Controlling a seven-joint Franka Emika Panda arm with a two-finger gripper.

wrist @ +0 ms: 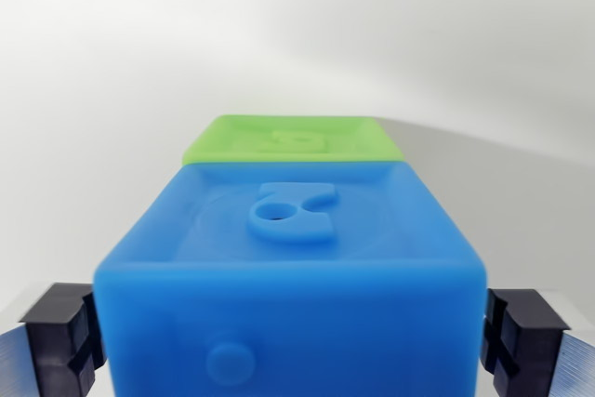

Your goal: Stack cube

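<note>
Blue cube [293, 276]: I see it filling my wrist view, between the pads [63, 334]
Gripper [293, 341]: jaws pinching its sides
Green cube [290, 139]: just beneath

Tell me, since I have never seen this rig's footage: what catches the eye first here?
A big blue cube fills the lower middle of the wrist view, with the black pads of the gripper at its two sides. Just beneath it lies a green cube, only a side face showing, against a plain white surface.
</note>
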